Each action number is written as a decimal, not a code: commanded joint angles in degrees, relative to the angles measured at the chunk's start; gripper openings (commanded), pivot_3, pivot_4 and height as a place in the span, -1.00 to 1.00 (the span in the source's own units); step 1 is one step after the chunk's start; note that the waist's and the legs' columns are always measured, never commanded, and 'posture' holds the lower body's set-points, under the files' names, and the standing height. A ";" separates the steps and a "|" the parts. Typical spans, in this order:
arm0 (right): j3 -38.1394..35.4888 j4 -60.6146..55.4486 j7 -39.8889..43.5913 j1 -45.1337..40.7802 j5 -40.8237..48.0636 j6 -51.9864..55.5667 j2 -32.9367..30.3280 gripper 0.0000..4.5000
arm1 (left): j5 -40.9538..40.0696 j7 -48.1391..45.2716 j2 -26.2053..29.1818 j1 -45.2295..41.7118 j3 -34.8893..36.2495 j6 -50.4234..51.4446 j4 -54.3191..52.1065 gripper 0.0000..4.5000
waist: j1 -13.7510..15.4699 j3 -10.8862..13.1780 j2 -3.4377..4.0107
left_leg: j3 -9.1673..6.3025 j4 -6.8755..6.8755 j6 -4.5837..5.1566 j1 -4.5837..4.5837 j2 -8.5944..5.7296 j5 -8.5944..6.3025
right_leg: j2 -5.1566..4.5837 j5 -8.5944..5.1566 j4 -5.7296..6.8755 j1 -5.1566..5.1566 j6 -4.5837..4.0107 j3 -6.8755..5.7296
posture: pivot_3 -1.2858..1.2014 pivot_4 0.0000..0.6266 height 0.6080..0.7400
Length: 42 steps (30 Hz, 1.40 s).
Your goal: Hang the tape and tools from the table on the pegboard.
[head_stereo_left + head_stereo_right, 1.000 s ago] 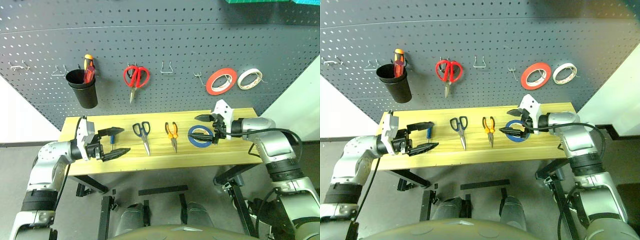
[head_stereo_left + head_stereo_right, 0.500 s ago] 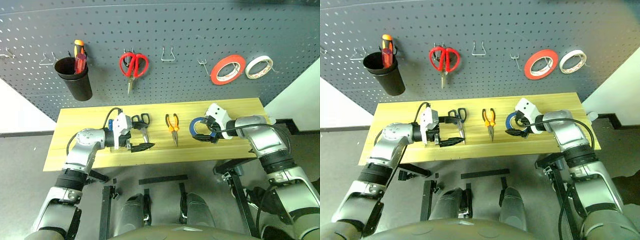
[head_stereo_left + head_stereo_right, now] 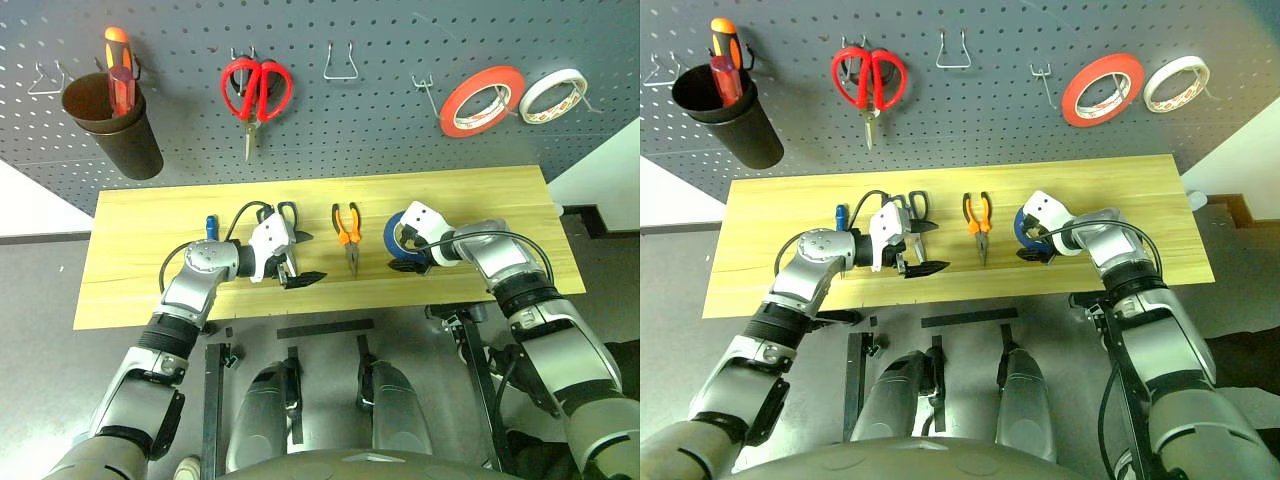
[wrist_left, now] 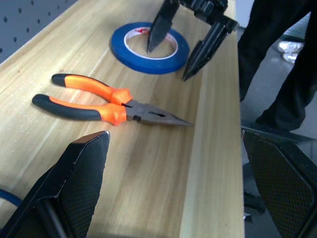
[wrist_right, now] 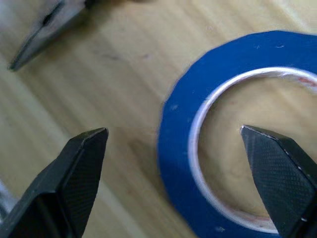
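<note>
So nothing is hung yet: I see the blue ring-shaped roll of tape (image 3: 404, 240), the orange-and-black-handled pliers (image 3: 347, 229), the dark-handled scissors (image 3: 288, 213) and the blue-handled screwdriver (image 3: 211, 225) all lying mid-frame on the light wooden table (image 3: 130, 265), below the dark grey pegboard (image 3: 380, 120). My right gripper (image 5: 178, 173) stands released, straddling the tape's rim; my left gripper (image 3: 298, 262) is released too, just beside the scissors.

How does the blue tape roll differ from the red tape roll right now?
The blue tape roll lies flat on the table; the red tape roll hangs on the pegboard. The right gripper straddles the blue roll's wall with open fingers; nothing touches the red roll. The red roll looks larger across. Both are ring-shaped with pale cores.
</note>
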 commanded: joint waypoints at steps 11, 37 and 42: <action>2.00 -2.43 3.68 1.87 -4.23 0.67 0.07 -0.62 | -0.23 0.24 1.60 0.97 -0.35 1.85 -5.35 1.00 | 0.08 0.03 0.02 | -0.01 0.01 -0.02 0.01 0.04 0.01 | 0.00 0.00 -0.01 0.01 0.01 0.01 | 0.04 0.20 1.00; -26.70 -66.69 7.70 12.83 30.83 26.04 -14.33 -0.70 | -28.45 -10.95 6.96 7.89 16.84 4.90 -22.12 1.00 | -0.22 -4.86 -0.34 | -0.04 0.05 -0.07 -0.17 -0.08 0.04 | -0.03 0.04 -0.13 0.11 0.06 -0.23 | -0.07 -0.58 1.00; -23.36 -61.94 2.72 10.70 27.32 20.79 -13.19 -0.70 | -26.12 -10.09 6.12 5.01 16.38 2.33 -17.86 1.00 | -0.36 -6.91 -0.48 | -0.04 0.07 -0.07 -0.15 -0.14 0.04 | -0.03 0.05 -0.15 0.17 0.08 -0.22 | -0.07 -0.66 1.00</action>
